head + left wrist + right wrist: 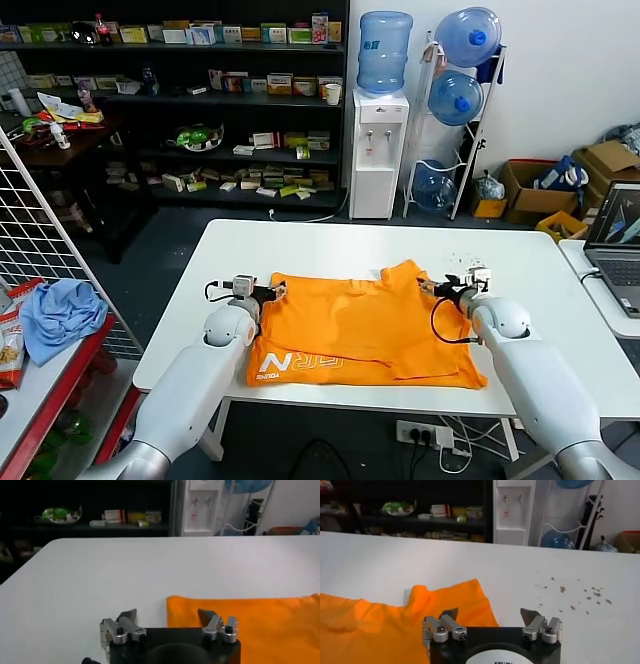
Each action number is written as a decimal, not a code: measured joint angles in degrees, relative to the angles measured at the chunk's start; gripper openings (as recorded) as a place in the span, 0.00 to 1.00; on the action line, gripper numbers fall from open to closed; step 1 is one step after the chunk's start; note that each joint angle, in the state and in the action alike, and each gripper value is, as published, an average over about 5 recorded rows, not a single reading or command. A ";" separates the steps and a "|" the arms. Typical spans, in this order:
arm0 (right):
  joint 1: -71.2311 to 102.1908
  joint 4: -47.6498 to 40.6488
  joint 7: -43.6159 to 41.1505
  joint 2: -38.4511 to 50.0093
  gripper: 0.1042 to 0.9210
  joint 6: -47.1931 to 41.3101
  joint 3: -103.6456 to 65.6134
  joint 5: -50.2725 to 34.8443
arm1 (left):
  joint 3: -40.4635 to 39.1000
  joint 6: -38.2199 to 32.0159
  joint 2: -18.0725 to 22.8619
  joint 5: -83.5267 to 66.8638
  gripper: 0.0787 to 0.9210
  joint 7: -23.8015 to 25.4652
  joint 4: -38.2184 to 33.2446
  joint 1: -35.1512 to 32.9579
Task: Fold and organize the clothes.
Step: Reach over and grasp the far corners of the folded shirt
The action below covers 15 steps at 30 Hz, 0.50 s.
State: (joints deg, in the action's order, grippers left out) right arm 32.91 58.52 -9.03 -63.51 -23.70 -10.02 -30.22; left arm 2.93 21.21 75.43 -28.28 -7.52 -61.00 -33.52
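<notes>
The orange T-shirt (365, 325) lies partly folded on the white table (330, 245), with white lettering showing at its near left corner. My left gripper (275, 292) is open and empty at the shirt's far left edge; in the left wrist view (168, 615) it straddles the edge of the shirt (250, 625). My right gripper (438, 290) is open and empty at the shirt's far right corner; in the right wrist view (490, 613) it sits over the edge of the shirt (395, 625), where a sleeve bunches up.
A laptop (615, 235) sits on a side table at the right. A light blue cloth (60, 315) lies on a red rack at the left, beside a wire grid. Shelves, a water dispenser (378, 150) and boxes stand behind the table.
</notes>
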 measured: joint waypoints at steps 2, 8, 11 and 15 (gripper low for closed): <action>-0.31 -0.92 -0.13 -0.58 0.65 0.45 0.05 0.45 | 0.01 -0.08 0.01 0.12 0.77 0.03 0.14 -0.07; -0.63 -2.93 -0.30 -1.99 0.44 1.92 -0.04 1.43 | 0.12 -0.24 -0.37 0.14 0.56 -0.04 -0.16 -0.72; -0.69 -3.54 -0.35 -2.52 0.33 2.37 -0.08 1.73 | 0.13 -0.29 -0.71 0.09 0.46 -0.13 -0.76 -1.26; -0.57 -3.86 -0.30 -2.99 0.20 3.07 -0.20 2.13 | 0.20 -0.60 -1.09 0.17 0.32 -0.33 -1.76 -2.17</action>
State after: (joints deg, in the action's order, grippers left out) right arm 32.34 54.65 -9.33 -66.50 -20.63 -10.22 -28.09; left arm 3.13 20.61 74.33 -28.11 -7.84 -62.76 -35.69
